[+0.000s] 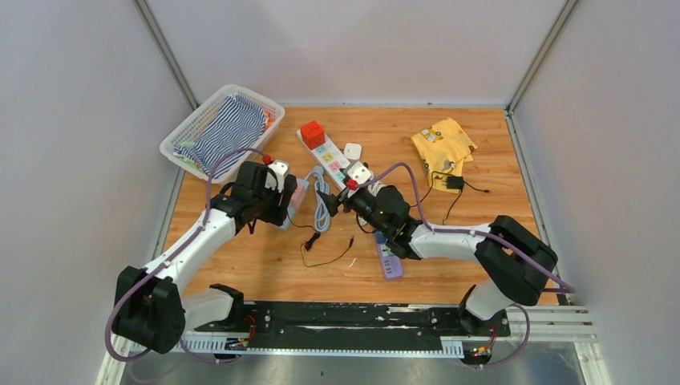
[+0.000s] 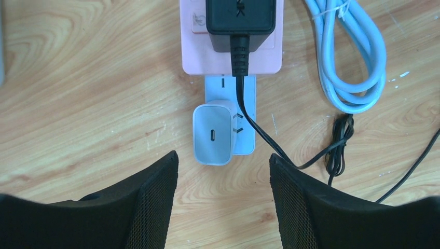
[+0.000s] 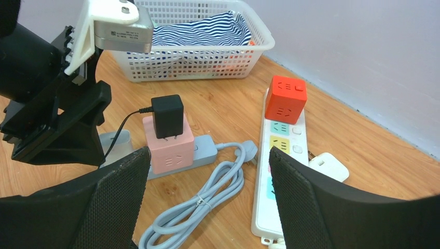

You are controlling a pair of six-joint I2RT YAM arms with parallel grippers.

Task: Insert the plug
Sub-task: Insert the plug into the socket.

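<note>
A white USB charger plug (image 2: 212,134) stands on the near end of a pale blue power strip (image 2: 244,93), port face toward the camera, overhanging the strip's left edge. Socket slots show beside it; I cannot tell how deep it sits. A pink cube adapter (image 2: 231,52) on the same strip carries a black power adapter (image 2: 239,15). My left gripper (image 2: 223,166) is open and empty just short of the white plug, left of the pink cube (image 1: 298,192) in the top view. My right gripper (image 3: 207,161) is open and empty, facing the pink cube (image 3: 168,148).
A coiled pale blue cable (image 3: 207,197) lies between the blue strip and a white power strip (image 3: 283,150) with a red cube (image 3: 285,98). A white basket (image 1: 220,128) of striped cloth stands back left. Yellow cloth (image 1: 443,144), a purple strip (image 1: 389,261) and a thin black cable (image 1: 321,249) lie nearby.
</note>
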